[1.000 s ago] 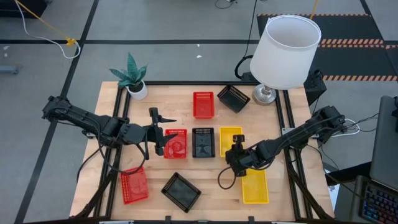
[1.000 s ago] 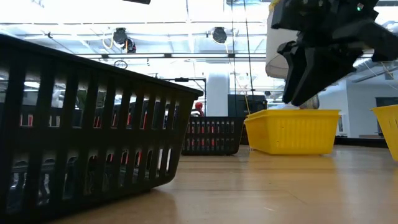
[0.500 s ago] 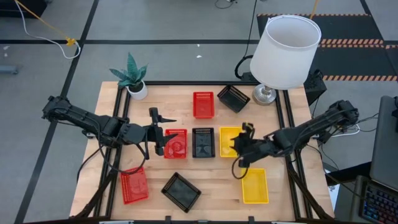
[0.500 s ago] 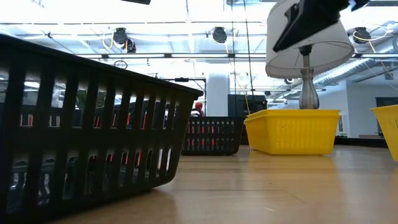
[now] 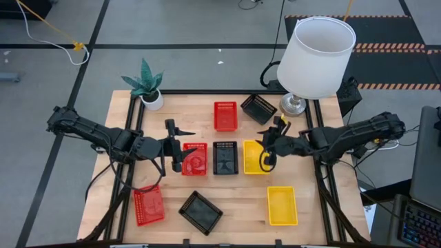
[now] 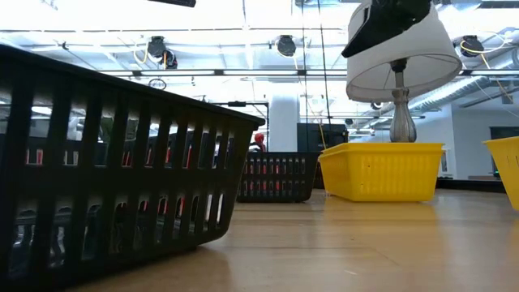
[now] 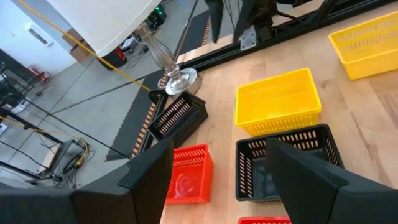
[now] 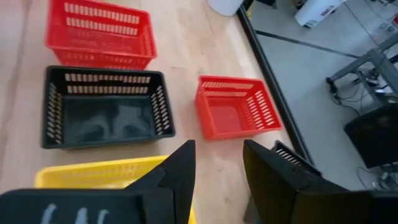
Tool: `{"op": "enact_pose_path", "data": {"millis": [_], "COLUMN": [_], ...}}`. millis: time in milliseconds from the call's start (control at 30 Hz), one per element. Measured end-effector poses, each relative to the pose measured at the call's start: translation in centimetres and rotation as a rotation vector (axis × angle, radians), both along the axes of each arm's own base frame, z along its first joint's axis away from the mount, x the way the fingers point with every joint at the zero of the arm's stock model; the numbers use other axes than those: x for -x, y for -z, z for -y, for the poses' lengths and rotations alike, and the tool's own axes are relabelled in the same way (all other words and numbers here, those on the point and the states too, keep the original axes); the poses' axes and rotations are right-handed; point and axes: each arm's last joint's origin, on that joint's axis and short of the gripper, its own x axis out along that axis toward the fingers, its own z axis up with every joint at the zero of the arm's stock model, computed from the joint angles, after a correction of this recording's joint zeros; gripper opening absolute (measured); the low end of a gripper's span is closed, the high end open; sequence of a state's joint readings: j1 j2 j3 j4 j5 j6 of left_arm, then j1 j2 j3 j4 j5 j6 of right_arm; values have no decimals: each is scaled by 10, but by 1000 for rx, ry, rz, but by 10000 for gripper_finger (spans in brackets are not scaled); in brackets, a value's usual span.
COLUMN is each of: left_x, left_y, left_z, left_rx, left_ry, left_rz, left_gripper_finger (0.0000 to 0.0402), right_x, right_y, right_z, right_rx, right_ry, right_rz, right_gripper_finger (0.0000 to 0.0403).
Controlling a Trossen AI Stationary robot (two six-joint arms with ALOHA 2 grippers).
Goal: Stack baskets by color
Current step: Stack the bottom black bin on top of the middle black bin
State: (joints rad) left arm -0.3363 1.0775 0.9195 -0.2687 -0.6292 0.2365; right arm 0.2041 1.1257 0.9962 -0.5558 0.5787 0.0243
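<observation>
1. The right gripper is held raised above the middle-row yellow basket, fingers parted and empty
2. The left gripper is held level beside the middle-row red basket, jaws spread, nothing grasped
</observation>
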Motion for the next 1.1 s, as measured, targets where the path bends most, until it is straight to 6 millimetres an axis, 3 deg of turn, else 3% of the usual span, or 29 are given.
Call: {"op": "enact_pose_path", "data": {"millis": [267,500,633,1100], "left_x": [4,3,1,-25], "left_y": [5,-7,-5,47], "left_z": [3,22,47,167], "left_rx": [61,168,248,401], "left_ry": [-14,31,68,220], "left_rz": [-36,-75,-139,-464], "left_gripper_finger": [257,257,257,257], "right_x": [-1,-1,-1,-3], "right_y": [-3,-3,-3,-3], "right_z": [2,2,2,-3], "right_rx": [-2,-3,-6,-175], "right_ry": [-1,-3,-5,-78], "right_rz": [27,25,26,51], "right_gripper_finger": [130,130,130,130]}}
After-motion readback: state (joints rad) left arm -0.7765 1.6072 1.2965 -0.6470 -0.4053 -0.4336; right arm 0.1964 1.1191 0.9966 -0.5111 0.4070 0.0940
